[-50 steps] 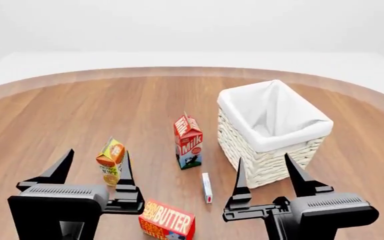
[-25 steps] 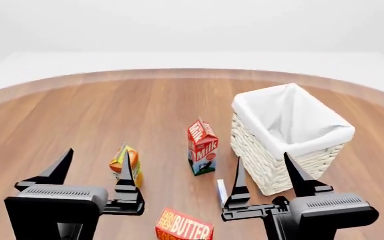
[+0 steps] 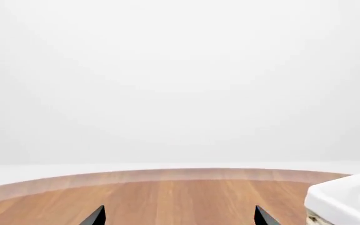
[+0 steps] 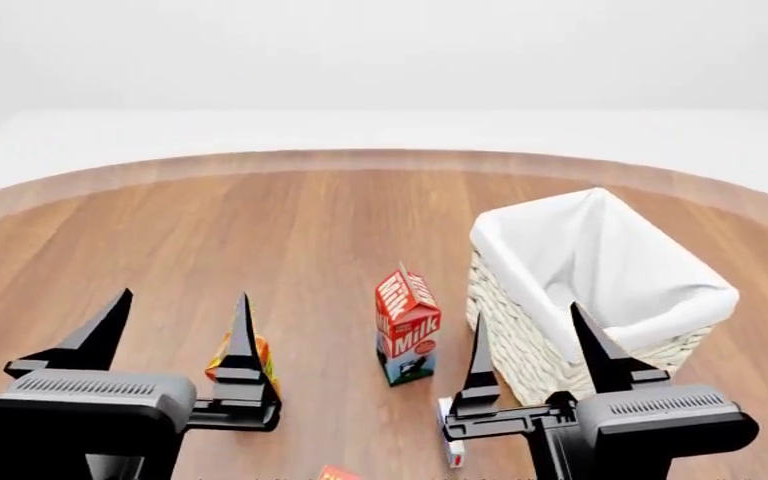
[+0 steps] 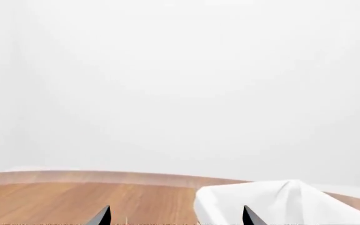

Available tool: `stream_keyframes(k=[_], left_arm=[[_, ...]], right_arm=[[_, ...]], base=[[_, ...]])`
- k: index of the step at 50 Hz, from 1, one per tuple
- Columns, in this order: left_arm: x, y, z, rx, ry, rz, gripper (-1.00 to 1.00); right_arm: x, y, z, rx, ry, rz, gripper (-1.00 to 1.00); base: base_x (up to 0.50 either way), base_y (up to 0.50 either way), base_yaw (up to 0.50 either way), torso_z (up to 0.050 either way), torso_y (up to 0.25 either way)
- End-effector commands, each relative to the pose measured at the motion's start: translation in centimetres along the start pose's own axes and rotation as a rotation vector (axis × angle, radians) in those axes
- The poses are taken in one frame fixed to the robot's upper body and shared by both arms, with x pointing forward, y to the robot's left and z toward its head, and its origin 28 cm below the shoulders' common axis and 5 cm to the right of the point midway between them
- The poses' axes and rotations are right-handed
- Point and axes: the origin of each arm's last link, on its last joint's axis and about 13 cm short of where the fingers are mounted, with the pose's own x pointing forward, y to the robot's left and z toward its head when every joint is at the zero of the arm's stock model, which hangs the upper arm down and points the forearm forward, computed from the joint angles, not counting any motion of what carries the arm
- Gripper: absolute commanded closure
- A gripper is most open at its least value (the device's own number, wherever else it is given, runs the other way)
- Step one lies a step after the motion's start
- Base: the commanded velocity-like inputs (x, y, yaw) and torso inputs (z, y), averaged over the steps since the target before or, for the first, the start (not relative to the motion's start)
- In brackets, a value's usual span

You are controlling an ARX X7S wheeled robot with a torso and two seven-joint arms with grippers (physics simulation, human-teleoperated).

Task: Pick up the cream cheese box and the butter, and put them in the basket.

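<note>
Head view: both grippers, left (image 4: 177,320) and right (image 4: 534,340), spread wide, empty, above table (image 4: 224,230); cream cheese box (image 4: 452,450) beside basket (image 4: 598,300); butter (image 4: 336,472) at frame edge.

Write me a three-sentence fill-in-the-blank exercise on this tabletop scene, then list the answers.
1. The basket is lined with ____ cloth.
2. The carton standing just beside the basket reads ____.
3. Both the left gripper and the right gripper have their jaws ____.

Answers: white; milk; open

Bright even light, soft faint shadows, no glare, sharp clean renders
</note>
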Motion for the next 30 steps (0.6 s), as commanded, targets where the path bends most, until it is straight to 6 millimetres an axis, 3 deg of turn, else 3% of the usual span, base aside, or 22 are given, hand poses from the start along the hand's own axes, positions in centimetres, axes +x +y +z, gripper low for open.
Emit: stream_keyframes(k=[1, 15, 23, 30], left_arm=[[-0.06, 0.04, 0.0, -0.003, -0.002, -0.005, -1.0], [0.05, 0.0, -0.18, -0.004, -0.001, -0.006, -1.0], [-0.07, -0.03, -0.03, -0.005, -0.003, -0.006, -1.0], [-0.12, -0.02, 0.04, -0.006, -0.001, -0.008, -1.0]], right_arm=[[-0.03, -0.03, 0.03, -0.008, 0.007, -0.003, -1.0], [-0.15, 0.02, 0.41, 0.004, -0.03, 0.012, -1.0], [-0.21, -0.01, 0.24, 0.003, -0.019, 0.005, -1.0], [-0.01, 0.14, 0.19, -0.005, 0.002, -0.006, -1.0]], base=[[0.0, 0.0, 0.0, 0.0, 0.0], [0.0, 0.0, 0.0, 0.0, 0.0], [0.46, 0.0, 0.0, 0.0, 0.0], [0.0, 0.0, 0.0, 0.0, 0.0]])
